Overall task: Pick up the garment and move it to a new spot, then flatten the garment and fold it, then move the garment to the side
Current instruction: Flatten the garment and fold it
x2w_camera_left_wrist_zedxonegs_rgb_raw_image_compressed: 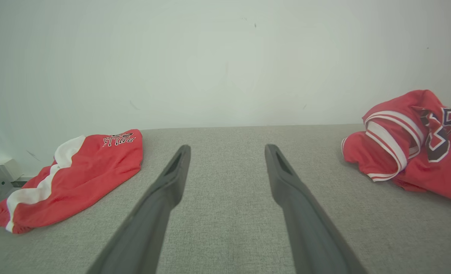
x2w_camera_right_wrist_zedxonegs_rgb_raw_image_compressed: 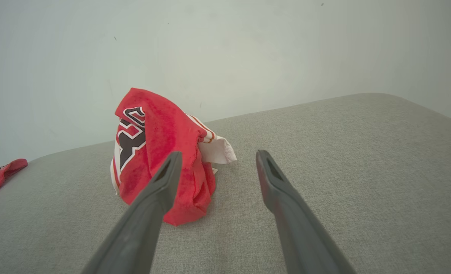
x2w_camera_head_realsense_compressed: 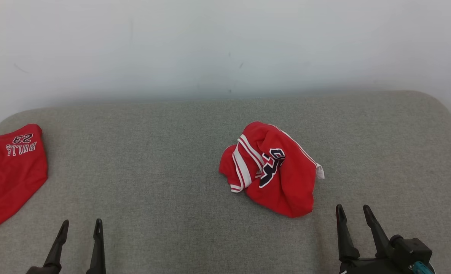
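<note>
Red crumpled garment [x2w_camera_head_realsense_compressed: 274, 171] lies on the grey worktop [x2w_camera_head_realsense_compressed: 153, 160]; left gripper [x2w_camera_head_realsense_compressed: 81, 227] and right gripper [x2w_camera_head_realsense_compressed: 354, 212] hover spread apart, holding nothing.

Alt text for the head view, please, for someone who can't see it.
A crumpled red jersey lies in a heap right of centre on a grey fabric surface, touched by neither hand. The left hand and right hand rest open at the bottom edge, the right just short of the heap. A second red garment lies flatter at the far left.
</note>
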You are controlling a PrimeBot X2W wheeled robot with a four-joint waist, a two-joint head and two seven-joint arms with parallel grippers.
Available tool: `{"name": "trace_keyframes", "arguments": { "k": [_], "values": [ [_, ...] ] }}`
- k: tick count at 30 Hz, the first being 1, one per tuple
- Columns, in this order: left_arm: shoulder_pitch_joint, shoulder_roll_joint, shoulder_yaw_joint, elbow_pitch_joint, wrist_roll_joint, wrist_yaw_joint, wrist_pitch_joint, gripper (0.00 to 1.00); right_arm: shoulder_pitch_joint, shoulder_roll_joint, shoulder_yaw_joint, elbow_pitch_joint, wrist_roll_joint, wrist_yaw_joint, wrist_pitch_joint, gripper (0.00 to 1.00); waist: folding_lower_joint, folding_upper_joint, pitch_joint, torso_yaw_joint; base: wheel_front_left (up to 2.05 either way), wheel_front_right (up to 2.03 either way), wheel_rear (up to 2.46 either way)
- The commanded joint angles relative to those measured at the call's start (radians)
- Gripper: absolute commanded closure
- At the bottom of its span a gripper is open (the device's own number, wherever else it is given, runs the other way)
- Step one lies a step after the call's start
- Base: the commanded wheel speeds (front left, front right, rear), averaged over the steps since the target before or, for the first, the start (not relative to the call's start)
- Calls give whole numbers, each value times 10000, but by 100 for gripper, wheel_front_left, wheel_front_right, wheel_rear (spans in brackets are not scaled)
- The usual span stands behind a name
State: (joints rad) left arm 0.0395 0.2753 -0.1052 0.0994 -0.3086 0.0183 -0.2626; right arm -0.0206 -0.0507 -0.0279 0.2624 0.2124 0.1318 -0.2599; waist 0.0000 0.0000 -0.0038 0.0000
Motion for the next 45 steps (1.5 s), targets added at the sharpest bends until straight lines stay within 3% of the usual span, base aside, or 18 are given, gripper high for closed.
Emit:
{"name": "trace_keyframes", "arguments": {
  "k": [1,23,32,37,45],
  "values": [
    [47,-25,40,7,27,-7,-33,0,5,9,18,-9,56,-22,-35,0,0,0,1,-4,0,0,0],
    [67,-289,292,58,317,-265,-34,0,76,9,68,-14,84,-22,34,0,0,0,9,13,0,0,0],
    [-247,-421,232,135,413,-385,-34,0,-697,11,68,33,-363,-22,323,0,0,0,172,279,0,0,0],
    [-461,-525,177,136,524,-460,-34,0,-1656,9,-32,635,-629,-22,688,0,0,0,425,528,0,0,0],
    [-893,-770,-29,267,609,-631,-34,0,-3028,8,-440,2621,-706,-22,782,0,0,0,747,946,0,0,0]
  ]
}}
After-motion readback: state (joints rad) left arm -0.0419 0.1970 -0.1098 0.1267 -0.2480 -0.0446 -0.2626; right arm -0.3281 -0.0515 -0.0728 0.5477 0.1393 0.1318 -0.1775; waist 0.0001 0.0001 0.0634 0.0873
